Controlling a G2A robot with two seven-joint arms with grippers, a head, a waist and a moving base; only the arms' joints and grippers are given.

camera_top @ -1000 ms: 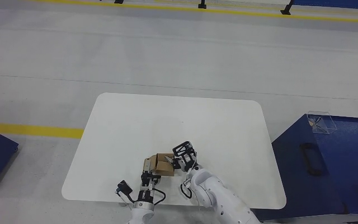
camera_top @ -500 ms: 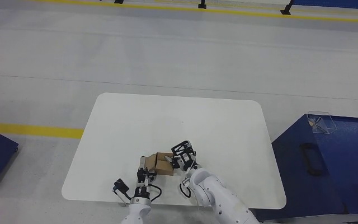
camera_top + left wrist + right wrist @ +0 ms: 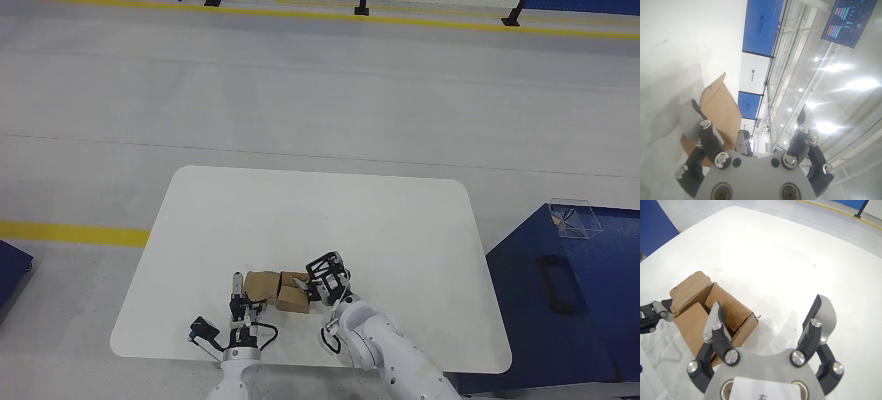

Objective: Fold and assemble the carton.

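Carton [image 3: 272, 289] of brown card stands with its open end up on the white table [image 3: 350, 215], close to the surface's edge nearest the robot and somewhat toward its left corner. It is already squared into a tube, with its end flaps loose. The right gripper [image 3: 768, 308] hangs at one side, jaws wide apart, one finger [image 3: 715, 315] over the open top; contact is hard to judge. The left gripper [image 3: 748, 113] sits at the opposite side, jaws likewise apart, with a raised flap [image 3: 719, 107] resting against one finger. The step in hand looks like closing the end flaps. Next, the left arm probably must press that flap inward while the right steadies the body.
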